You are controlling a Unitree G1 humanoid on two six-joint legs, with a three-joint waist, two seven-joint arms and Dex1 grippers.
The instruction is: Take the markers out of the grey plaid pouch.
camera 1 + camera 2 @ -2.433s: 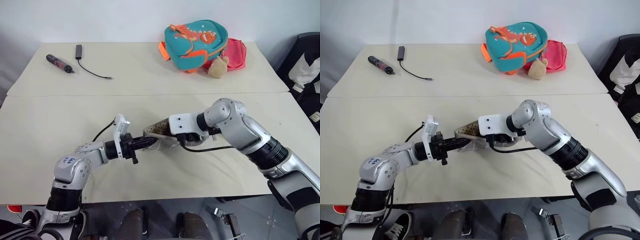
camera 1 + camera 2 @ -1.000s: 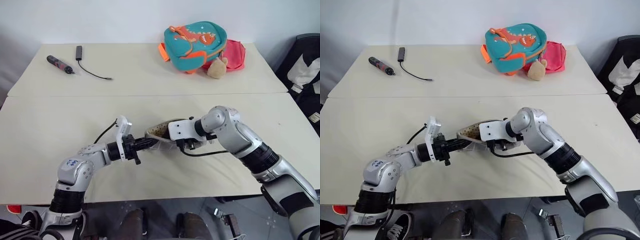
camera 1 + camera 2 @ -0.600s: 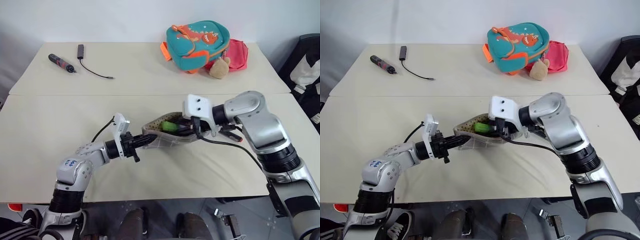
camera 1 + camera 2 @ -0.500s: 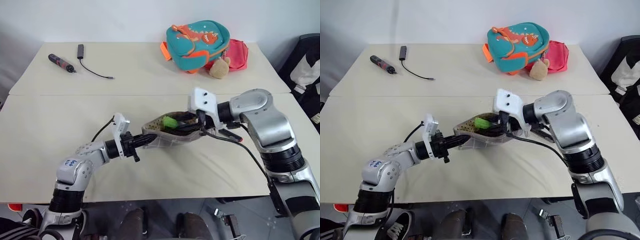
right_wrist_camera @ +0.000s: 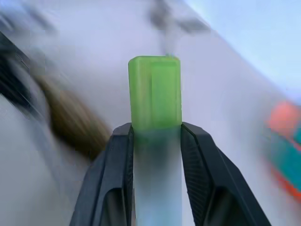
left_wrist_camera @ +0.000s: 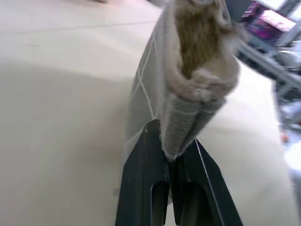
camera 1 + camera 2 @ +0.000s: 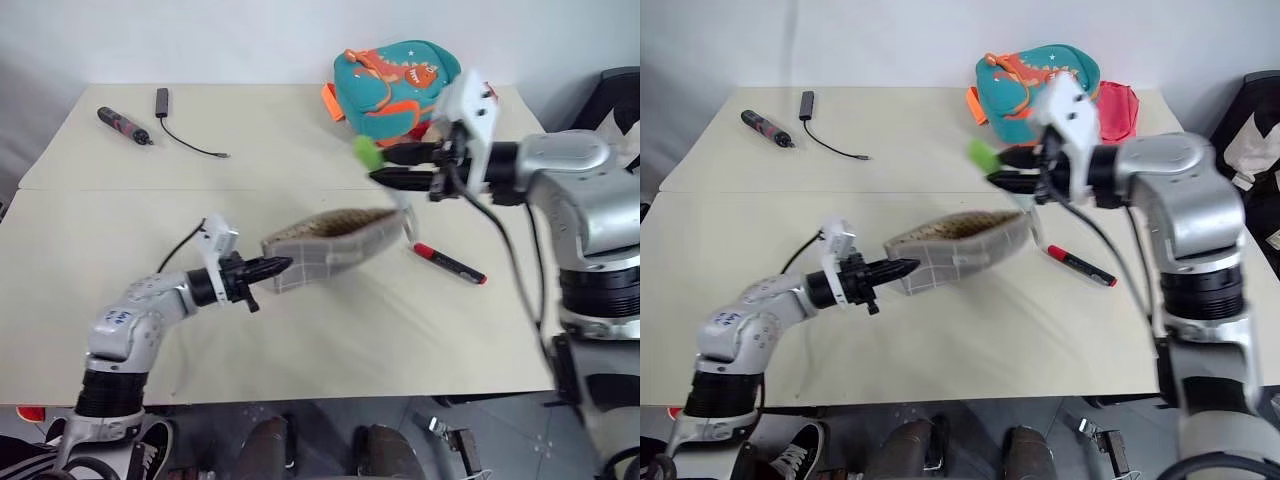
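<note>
One green marker (image 5: 154, 94) sits clamped between right hand (image 5: 155, 136) fingers.

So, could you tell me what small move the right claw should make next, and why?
Probably lower the green marker to the table near the red marker; the right claw holds it clear of the grey plaid pouch.
</note>
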